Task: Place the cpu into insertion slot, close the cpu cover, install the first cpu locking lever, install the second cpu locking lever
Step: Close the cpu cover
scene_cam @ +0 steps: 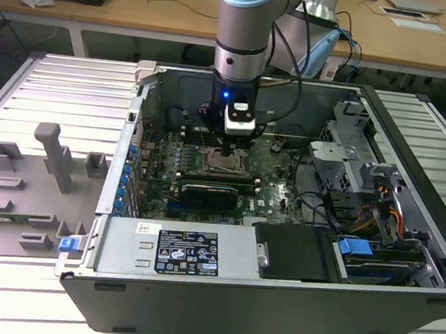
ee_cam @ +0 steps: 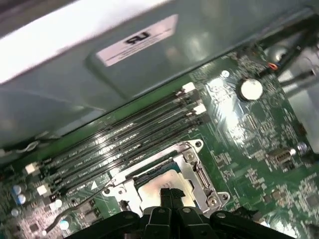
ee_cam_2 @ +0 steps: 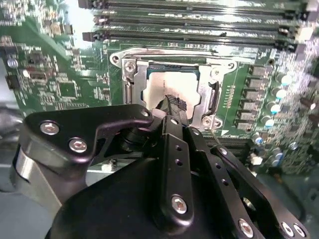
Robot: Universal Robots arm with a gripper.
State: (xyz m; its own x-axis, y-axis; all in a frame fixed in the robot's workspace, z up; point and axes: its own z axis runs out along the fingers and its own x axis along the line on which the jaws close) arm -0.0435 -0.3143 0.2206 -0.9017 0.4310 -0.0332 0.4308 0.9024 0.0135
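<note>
- Both fingers [ee_cam_2: 169, 102] clenched together, grasping nothing, tips above the cpu [ee_cam_2: 155, 88].
- The cpu cover [ee_cam_2: 133, 69] lies flat around the cpu; memory slots [ee_cam_2: 199, 35] just beside it.

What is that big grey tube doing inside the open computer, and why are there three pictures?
That tube is a robot arm. One picture comes from a camera off the arm; the other two come from cameras riding near its wrist. The arm reaches into an open computer case. Its gripper, two black fingers pressed together, seems to hold nothing and points at a small silvery chip. The chip lies on the green board, with a metal frame around it.
</note>
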